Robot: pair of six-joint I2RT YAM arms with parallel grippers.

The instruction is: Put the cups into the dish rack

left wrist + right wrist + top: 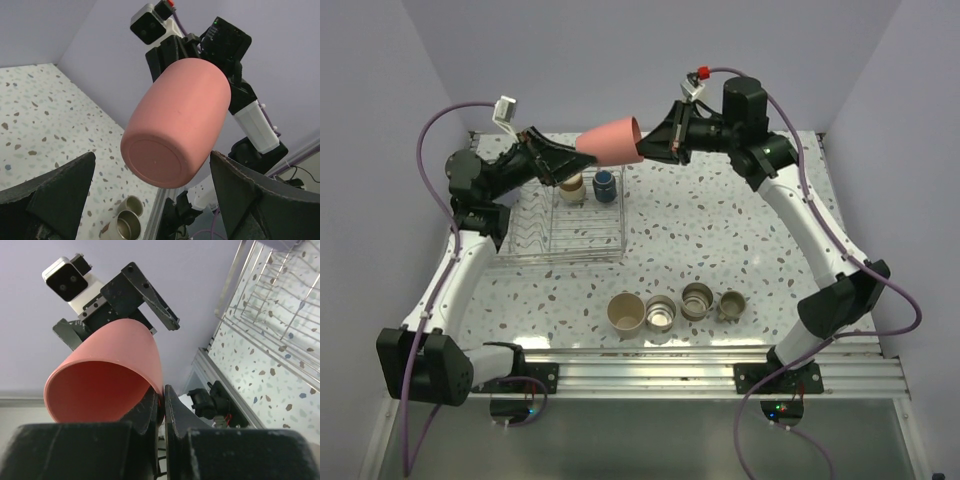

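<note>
While your right tool (650, 148) pinches the rim of the pink cup (612, 140), holding it sideways in the air by the dish rack's (560, 258) far right corner, ease the wide-spread left tool (575, 160) squarely around its base before closing.

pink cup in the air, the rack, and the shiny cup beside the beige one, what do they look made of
Pink cup: probably plastic; matte, opaque, even salmon colour, thin rim, no glare.
Dish rack: metal wire, bright silvery finish, maybe chromed or steel; thin see-through rods.
Shiny cup: apparently steel; grey walls catching reflections.
</note>
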